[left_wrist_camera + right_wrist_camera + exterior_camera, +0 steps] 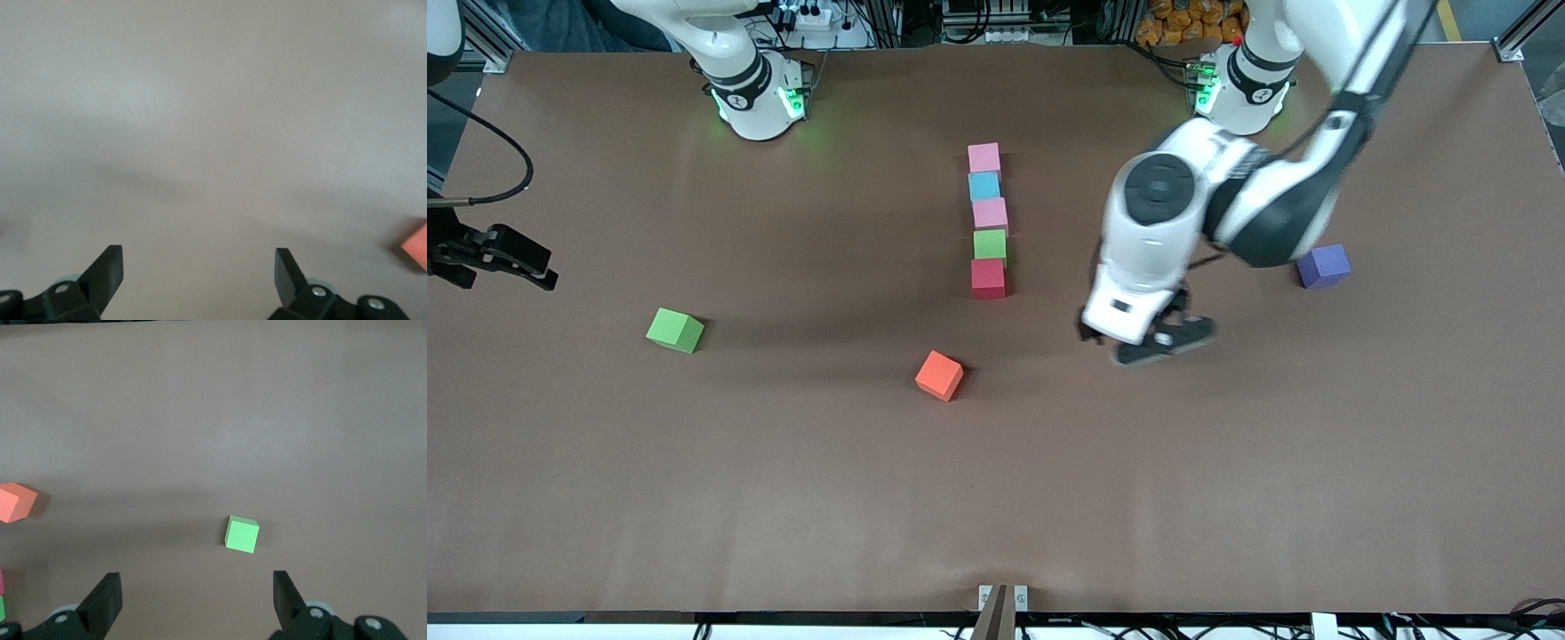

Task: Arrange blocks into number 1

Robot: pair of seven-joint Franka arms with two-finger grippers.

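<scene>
even overhead light, soft shadows

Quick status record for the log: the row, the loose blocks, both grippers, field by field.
row: five blocks in single file, running toward the front camera: pink, blue, pink, green, crimson
loose blocks: green toward the right arm's end; orange nearer the camera than the row; purple toward the left arm's end
left gripper: open, holding nothing, over bare table beside the row
right gripper: open, holding nothing, at the table's edge
</scene>
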